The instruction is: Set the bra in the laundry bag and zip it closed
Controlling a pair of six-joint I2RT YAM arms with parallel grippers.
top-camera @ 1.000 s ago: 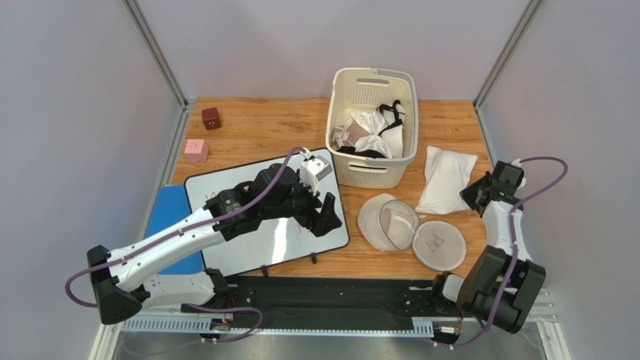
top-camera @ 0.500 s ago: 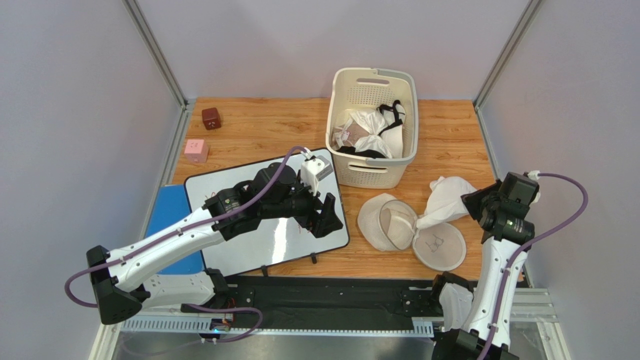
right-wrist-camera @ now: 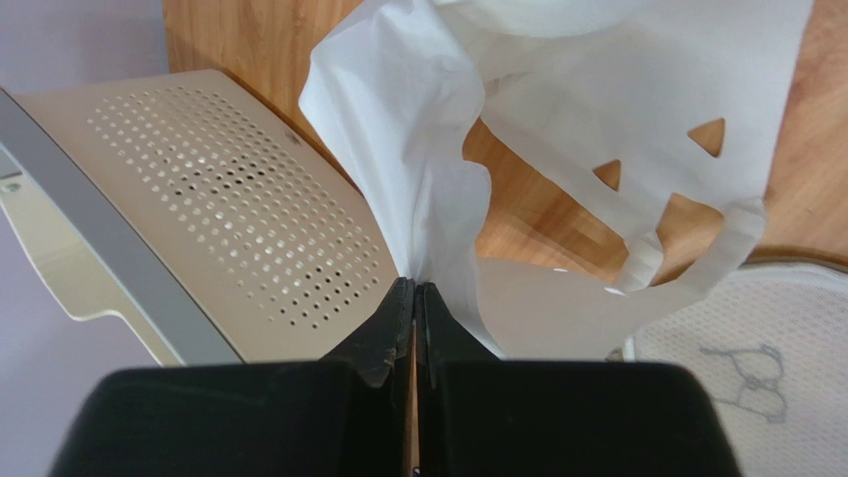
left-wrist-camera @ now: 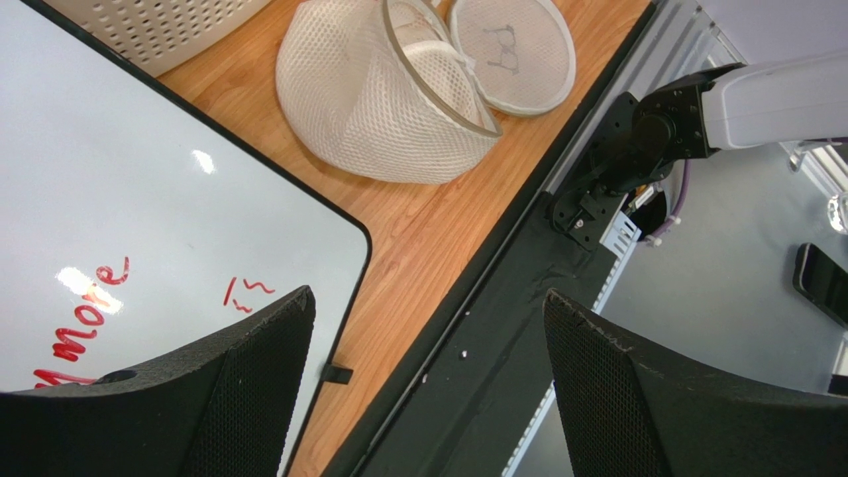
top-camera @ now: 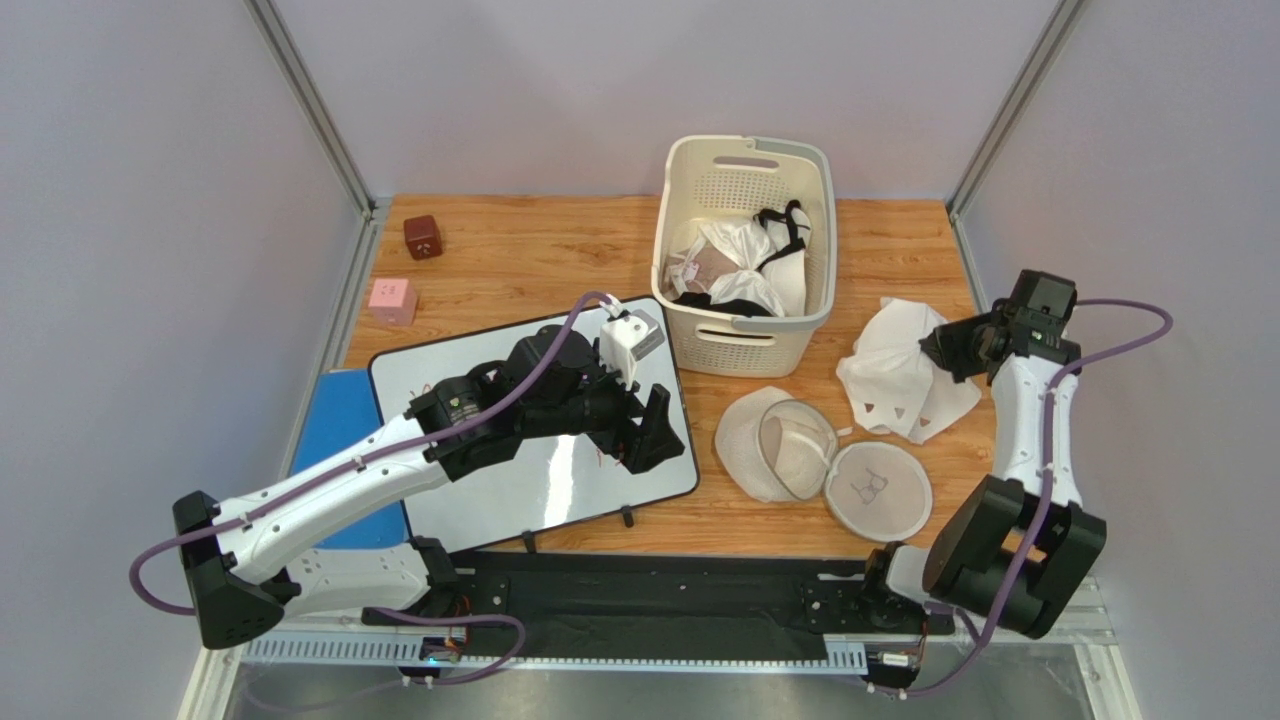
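Observation:
The bra (top-camera: 896, 369) is white fabric, lifted and hanging unfolded at the right of the table, just right of the basket. My right gripper (top-camera: 950, 354) is shut on its edge; in the right wrist view the closed gripper (right-wrist-camera: 414, 290) pinches the bra cloth (right-wrist-camera: 597, 109), straps dangling. The laundry bag (top-camera: 796, 450) lies open below it, one mesh half tilted up, the other half (top-camera: 879, 491) flat; it also shows in the left wrist view (left-wrist-camera: 388, 94) and the right wrist view (right-wrist-camera: 742, 348). My left gripper (top-camera: 657, 428) is open and empty over the whiteboard (left-wrist-camera: 149, 199).
A cream slatted basket (top-camera: 747, 255) with white and black-strapped garments stands behind the bag; its wall (right-wrist-camera: 229, 219) is close to my right gripper. A whiteboard (top-camera: 496, 465) lies partly on a blue mat (top-camera: 334, 435). Two small cubes (top-camera: 394, 300) sit far left.
My right gripper has taken the bra off the table and raised it. The bra now hangs unfolded. The left arm has not moved.

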